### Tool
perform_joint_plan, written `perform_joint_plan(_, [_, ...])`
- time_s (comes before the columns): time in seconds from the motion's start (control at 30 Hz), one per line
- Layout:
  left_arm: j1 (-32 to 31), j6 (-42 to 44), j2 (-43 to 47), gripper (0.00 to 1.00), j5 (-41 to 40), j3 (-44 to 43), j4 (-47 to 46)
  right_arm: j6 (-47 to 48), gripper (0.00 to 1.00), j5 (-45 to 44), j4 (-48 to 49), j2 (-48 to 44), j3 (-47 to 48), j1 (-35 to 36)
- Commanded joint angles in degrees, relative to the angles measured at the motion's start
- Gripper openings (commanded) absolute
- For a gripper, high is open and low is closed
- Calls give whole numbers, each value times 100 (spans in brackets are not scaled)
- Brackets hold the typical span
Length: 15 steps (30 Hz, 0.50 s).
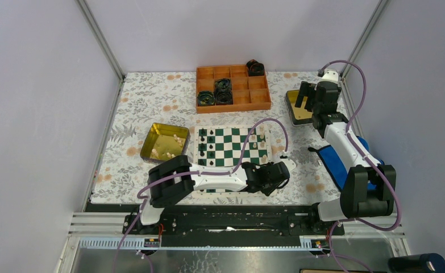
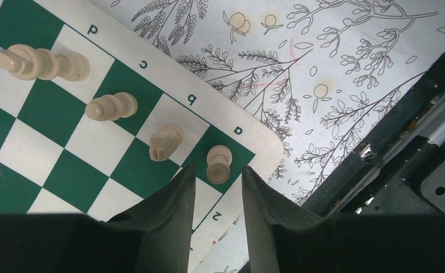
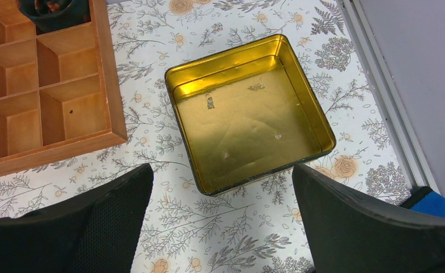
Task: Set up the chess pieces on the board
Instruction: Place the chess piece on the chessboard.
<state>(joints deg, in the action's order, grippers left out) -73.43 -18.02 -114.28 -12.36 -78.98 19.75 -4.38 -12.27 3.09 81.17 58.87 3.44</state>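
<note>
The green and white board point(image 1: 231, 147) lies mid-table, with black chess pieces point(image 1: 208, 145) along its left side and cream-white ones point(image 1: 261, 142) along its right. In the left wrist view a white rook point(image 2: 219, 164), knight point(image 2: 166, 142), bishop point(image 2: 112, 106) and a taller piece point(image 2: 38, 62) stand on the board's point(image 2: 32, 142) edge row. My left gripper point(image 2: 215, 177) is open and empty, and the rook stands free just beyond its tips. It hovers over the board's near right corner point(image 1: 272, 170). My right gripper point(image 3: 223, 222) is wide open and empty near an empty tin point(image 3: 248, 114).
A yellow-lined tin point(image 1: 164, 142) left of the board holds several white pieces. The orange compartment tray point(image 1: 232, 88) with black rolls point(image 1: 223, 91) stands behind the board, also in the right wrist view point(image 3: 49, 85). A blue object point(image 1: 345, 159) lies at the right. The black frame rail point(image 2: 390, 148) runs close to the board corner.
</note>
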Motion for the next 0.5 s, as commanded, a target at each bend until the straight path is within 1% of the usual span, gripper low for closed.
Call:
perform_joint_plan(0.0, [-31, 62, 77, 43, -215, -185, -36, 36, 100, 144, 108, -22, 263, 60])
perform_joint_plan(0.23, [-31, 2, 470, 48, -506, -417, 474, 37, 100, 150, 104, -4, 298, 55])
perform_joint_plan(0.33, [-32, -174, 714, 50, -662, -593, 847, 30, 100, 153, 119, 5, 300, 60])
perform_joint_plan(0.47, [-31, -545, 1103, 54, -1106, -753, 1329, 22, 100, 169, 104, 22, 309, 57])
